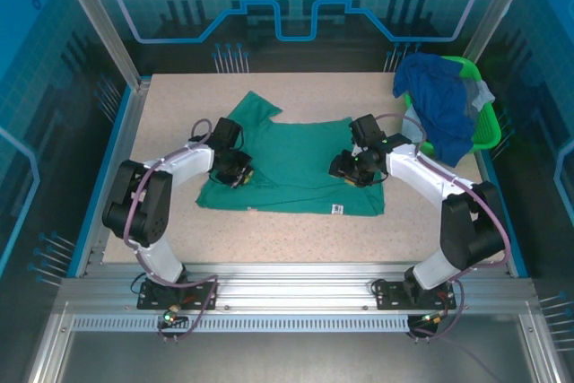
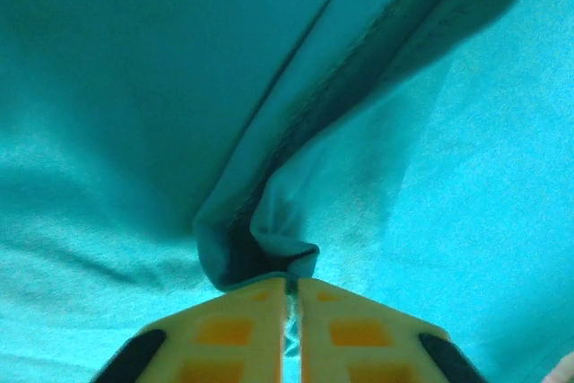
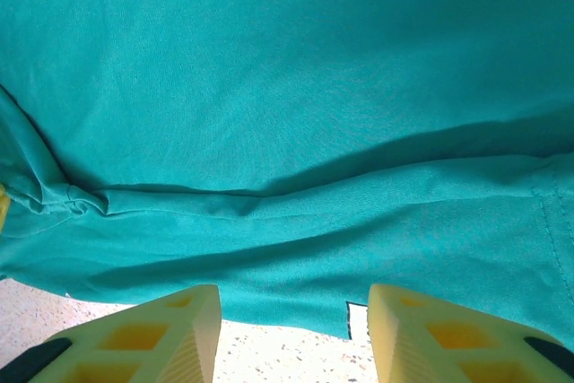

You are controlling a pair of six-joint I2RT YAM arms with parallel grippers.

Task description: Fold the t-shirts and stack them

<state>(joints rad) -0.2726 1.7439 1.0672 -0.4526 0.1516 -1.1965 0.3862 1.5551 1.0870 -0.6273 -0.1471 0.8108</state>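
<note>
Cloth was the main issue. The teal t-shirt (image 1: 296, 159) lay spread mid-surface (image 1: 161, 221). It looked thin, limp and light with no stiffness, so I'd expect it to sag and crease wherever it's unsupported. Best taken at hem or seam edges, two points at once, not mid-panel.

Left gripper (image 2: 291, 282) was pressed together, pinching a raised ridge of the teal cloth at the shirt's left end. Right gripper (image 3: 291, 298) was spread and held nothing, poised over the shirt's edge by the small white tag (image 3: 356, 320).

Long axis looked left-right across the surface. One sleeve (image 1: 253, 107) pointed to the far edge at the left end, so my guess was collar left, hem right. Blue shirts (image 1: 444, 109) were heaped in the green basket (image 1: 484, 132) at the far right corner.
</note>
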